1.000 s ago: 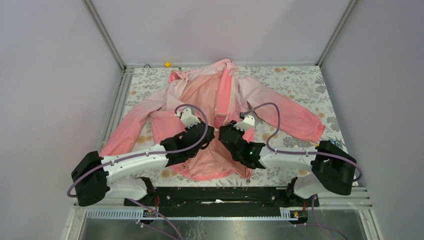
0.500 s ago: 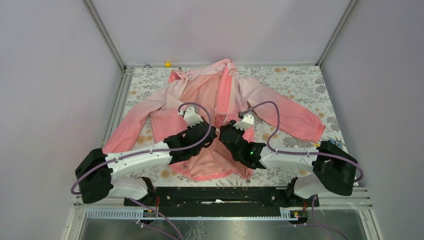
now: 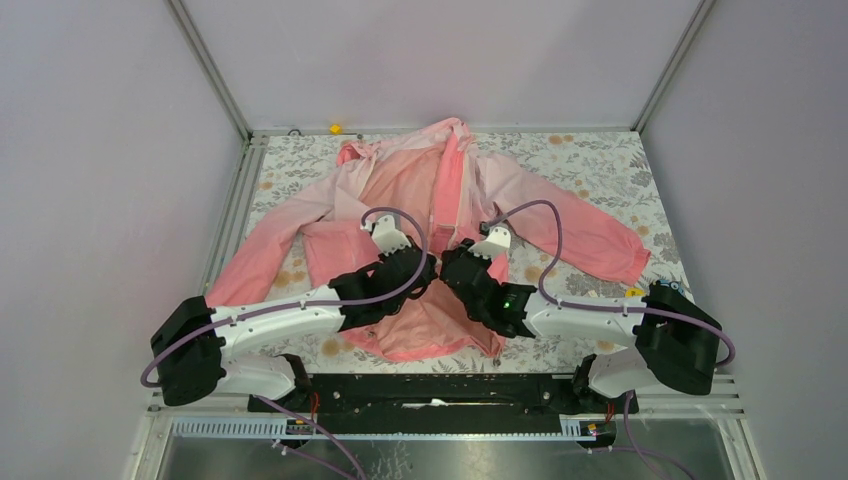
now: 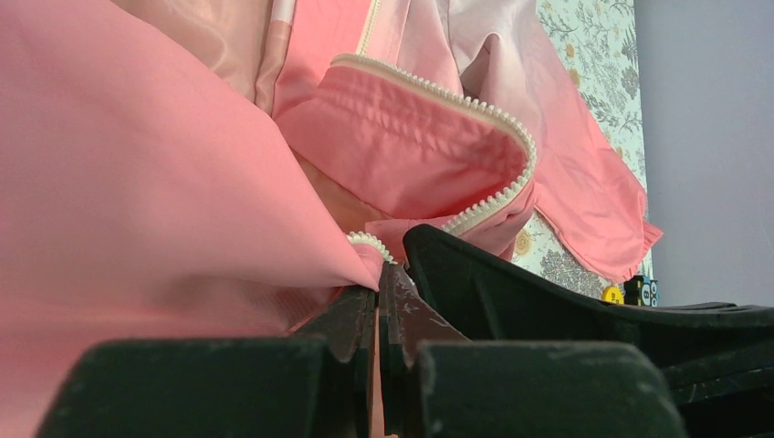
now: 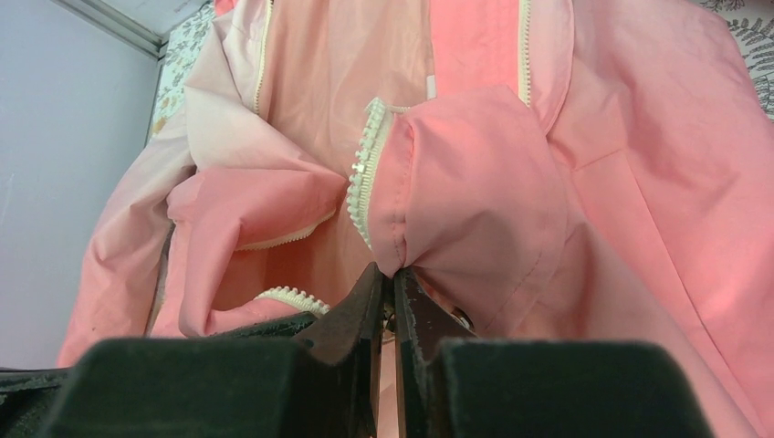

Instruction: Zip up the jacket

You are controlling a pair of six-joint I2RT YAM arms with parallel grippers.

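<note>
left gripper [image 4: 377,294] pinched shut on the jacket [image 3: 395,180] front edge, right by the white zipper teeth [image 4: 497,114]. right gripper [image 5: 388,274] clamped on the opposite edge (wrists almost touching). Both arms angle inward over the lower front; jacket lies open on the floral table [image 3: 600,155].

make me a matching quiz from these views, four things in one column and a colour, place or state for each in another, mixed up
Things:
1. left gripper
2. zipper teeth
3. small yellow object
4. table cover

Colour, place or state:
A. floral print
B. shut on the jacket fabric
C. white
D. at the table's far edge

Pairs: 1-B, 2-C, 3-D, 4-A
</note>
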